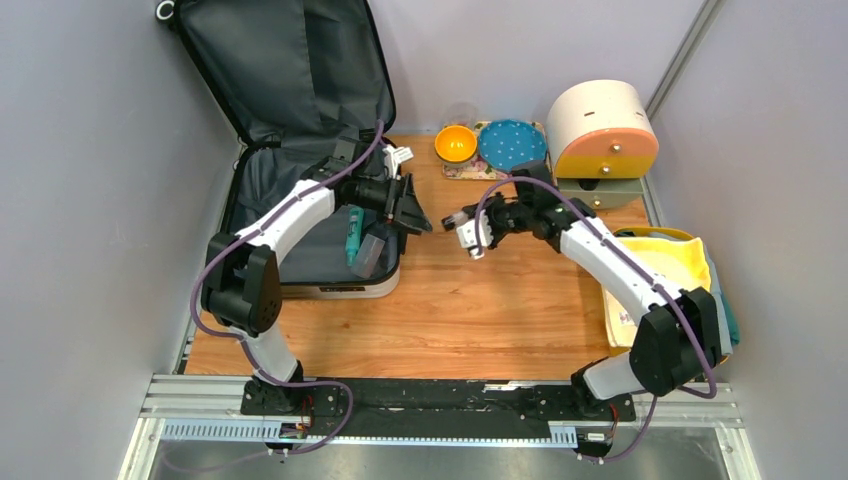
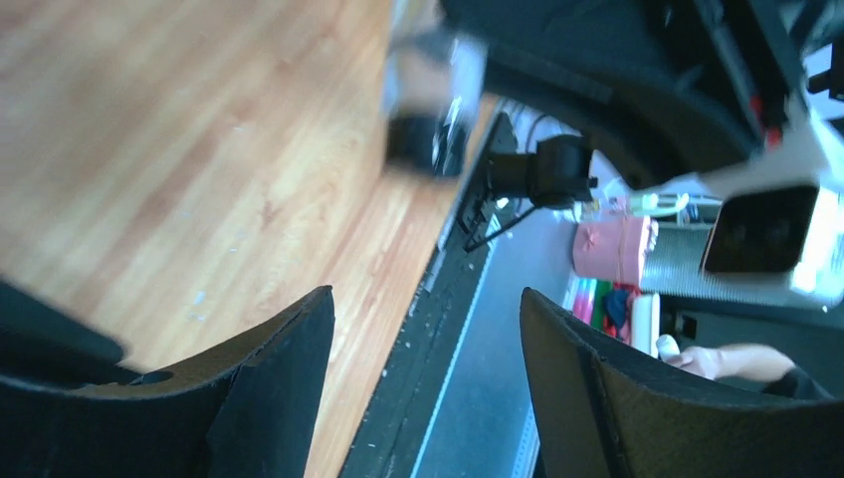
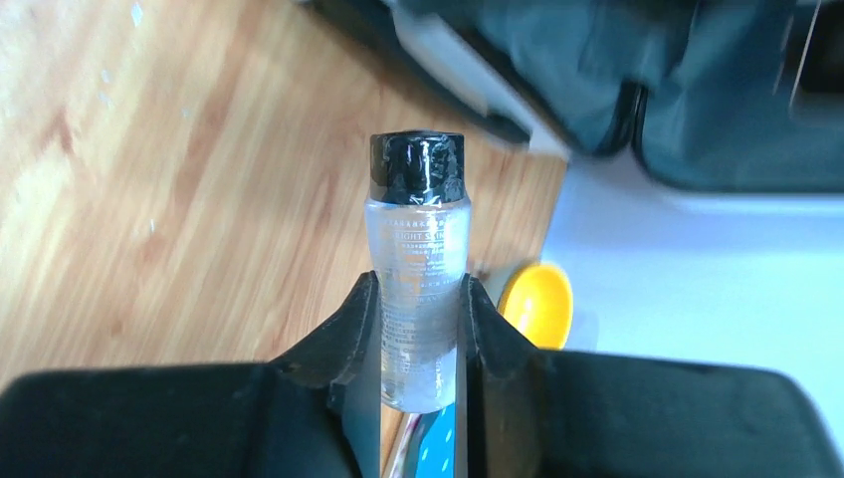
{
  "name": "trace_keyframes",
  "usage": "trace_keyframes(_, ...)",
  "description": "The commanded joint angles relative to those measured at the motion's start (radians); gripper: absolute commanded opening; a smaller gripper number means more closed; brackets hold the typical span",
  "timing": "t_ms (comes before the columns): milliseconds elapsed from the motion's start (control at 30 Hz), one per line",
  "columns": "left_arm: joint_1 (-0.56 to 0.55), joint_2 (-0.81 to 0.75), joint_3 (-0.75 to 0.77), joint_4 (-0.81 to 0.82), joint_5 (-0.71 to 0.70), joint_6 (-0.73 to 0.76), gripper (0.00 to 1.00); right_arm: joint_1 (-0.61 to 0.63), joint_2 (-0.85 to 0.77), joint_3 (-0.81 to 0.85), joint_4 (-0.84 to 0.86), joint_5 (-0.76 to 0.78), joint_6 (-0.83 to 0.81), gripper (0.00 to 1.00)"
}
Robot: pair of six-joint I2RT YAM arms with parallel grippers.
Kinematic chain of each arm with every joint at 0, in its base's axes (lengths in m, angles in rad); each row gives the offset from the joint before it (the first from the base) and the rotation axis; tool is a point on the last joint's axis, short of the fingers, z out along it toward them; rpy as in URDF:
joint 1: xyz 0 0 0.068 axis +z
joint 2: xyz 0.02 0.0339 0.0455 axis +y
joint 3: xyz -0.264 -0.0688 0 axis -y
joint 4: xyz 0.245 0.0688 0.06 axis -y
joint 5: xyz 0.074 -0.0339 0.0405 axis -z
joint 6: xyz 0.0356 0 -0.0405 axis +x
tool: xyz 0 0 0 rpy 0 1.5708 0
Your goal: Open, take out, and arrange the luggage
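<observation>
The luggage (image 1: 285,70) lies open at the table's left, its dark-lined lid leaning on the back wall. A teal item (image 1: 353,238) and a grey item (image 1: 371,251) sit in its lower half, near the right rim. My left gripper (image 1: 416,212) hovers just right of that rim, jaws open and empty (image 2: 426,304). Facing it over mid-table, my right gripper (image 1: 470,234) is shut on a small clear bottle (image 3: 416,239) with a black cap (image 3: 417,166). The bottle sticks out past the fingertips (image 3: 350,324). The luggage's edge (image 3: 697,60) shows beyond it.
A yellow bowl (image 1: 456,143) and a blue dotted plate (image 1: 511,143) rest on a mat at the back. A round cream-and-orange drawer box (image 1: 600,130) stands at the back right. A yellow bin (image 1: 668,268) sits at the right edge under my right arm.
</observation>
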Motion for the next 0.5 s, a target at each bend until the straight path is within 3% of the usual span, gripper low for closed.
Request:
trace_keyframes(0, 0.107, -0.043, 0.040, 0.035, -0.017, 0.027, 0.77, -0.173, -0.058, 0.037, -0.053, 0.044, 0.030, 0.00)
trace_keyframes(267, 0.139, -0.020, 0.077, 0.019, -0.033, 0.052, 0.79, -0.517, 0.072, 0.149, -0.110, 0.139, 0.021, 0.00)
trace_keyframes(467, 0.139, -0.017, 0.075, 0.022, -0.037, 0.054, 0.80, -0.628, 0.190, 0.172, 0.016, 0.228, 0.022, 0.00)
